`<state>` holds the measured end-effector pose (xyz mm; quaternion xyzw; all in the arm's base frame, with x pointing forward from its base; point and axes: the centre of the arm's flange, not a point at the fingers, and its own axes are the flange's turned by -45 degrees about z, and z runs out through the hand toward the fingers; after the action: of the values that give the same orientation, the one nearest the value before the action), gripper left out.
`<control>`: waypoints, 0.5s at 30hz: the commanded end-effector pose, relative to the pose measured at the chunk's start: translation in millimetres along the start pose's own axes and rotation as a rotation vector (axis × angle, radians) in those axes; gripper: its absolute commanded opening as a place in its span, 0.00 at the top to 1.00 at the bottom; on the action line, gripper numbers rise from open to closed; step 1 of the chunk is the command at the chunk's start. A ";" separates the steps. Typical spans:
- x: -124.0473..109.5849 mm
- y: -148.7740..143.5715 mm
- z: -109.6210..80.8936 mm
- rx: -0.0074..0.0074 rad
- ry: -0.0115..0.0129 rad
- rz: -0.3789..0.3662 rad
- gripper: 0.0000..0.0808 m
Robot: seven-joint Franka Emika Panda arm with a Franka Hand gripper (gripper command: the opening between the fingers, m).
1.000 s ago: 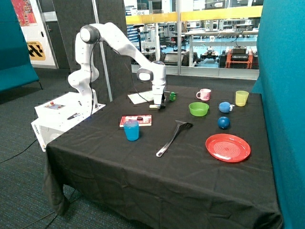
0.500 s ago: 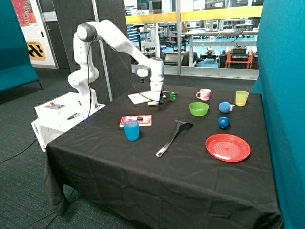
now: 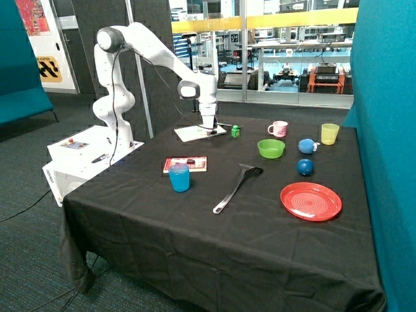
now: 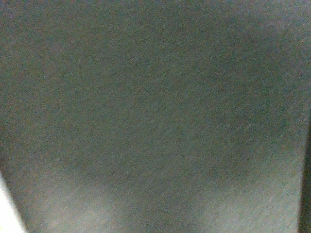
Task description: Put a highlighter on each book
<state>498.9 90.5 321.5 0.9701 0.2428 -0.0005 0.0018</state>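
Gripper (image 3: 209,130) down over white book (image 3: 195,133), upper centre of frame (finger state impossible to tell). Red book (image 3: 186,164) mid-left, dark highlighter (image 3: 190,160) on it, blue cup (image 3: 179,177) touching front edge.

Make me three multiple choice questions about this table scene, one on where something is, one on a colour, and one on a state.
1. Where is the gripper?
A. over the white book
B. over the red plate
C. over the spatula

2. What colour is the bowl?
A. blue
B. green
C. pink

3. What lies on the red book?
A. nothing
B. the yellow cup
C. a small dark object

Answers:
1. A, the arm ends right at the white book at the far side of the table.
2. B, the bowl beside the pink mug is bright green.
3. C, a small dark item rests on its cover, behind the blue cup.
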 end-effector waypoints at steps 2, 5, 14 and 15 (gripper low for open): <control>-20.5 -32.2 -18.8 0.0032 0.0020 -0.093 1.00; -26.1 -42.4 -21.3 0.0032 0.0021 -0.127 1.00; -39.8 -77.1 -22.1 0.0031 0.0022 -0.207 1.00; -41.0 -80.4 -22.0 0.0031 0.0022 -0.216 1.00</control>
<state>453.2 120.1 338.0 0.9519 0.3064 0.0001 0.0009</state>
